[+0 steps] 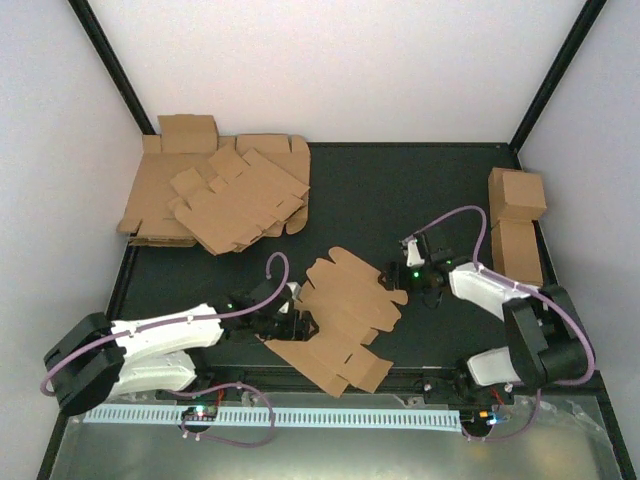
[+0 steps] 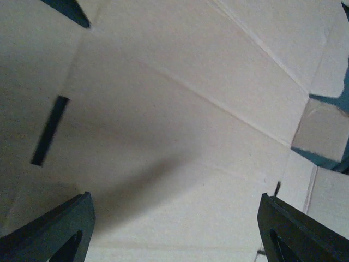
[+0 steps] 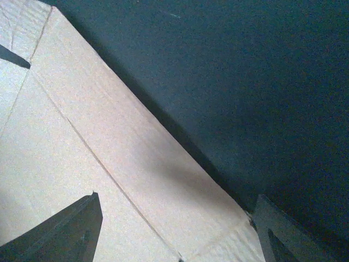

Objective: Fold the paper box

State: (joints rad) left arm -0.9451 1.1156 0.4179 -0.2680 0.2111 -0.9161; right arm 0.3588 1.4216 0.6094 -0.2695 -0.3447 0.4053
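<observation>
The paper box [image 1: 345,320] is a flat brown cardboard blank with tabbed flaps, lying at a slant on the dark mat [image 1: 400,190] between the two arms. My left gripper [image 1: 300,318] is at its left edge, open. In the left wrist view the creased cardboard [image 2: 180,109] fills the picture, and the left gripper [image 2: 177,232] stands wide above it, holding nothing. My right gripper [image 1: 400,275] is at the blank's right flap, open. In the right wrist view the right gripper [image 3: 174,234] straddles the edge of the cardboard [image 3: 82,142], one finger over the sheet, the other over the mat.
A loose stack of flat brown blanks [image 1: 220,195] lies at the back left corner. Finished brown cartons [image 1: 515,225] stand along the right wall. A white slotted rail [image 1: 300,415] and a metal sheet [image 1: 330,455] run along the near edge.
</observation>
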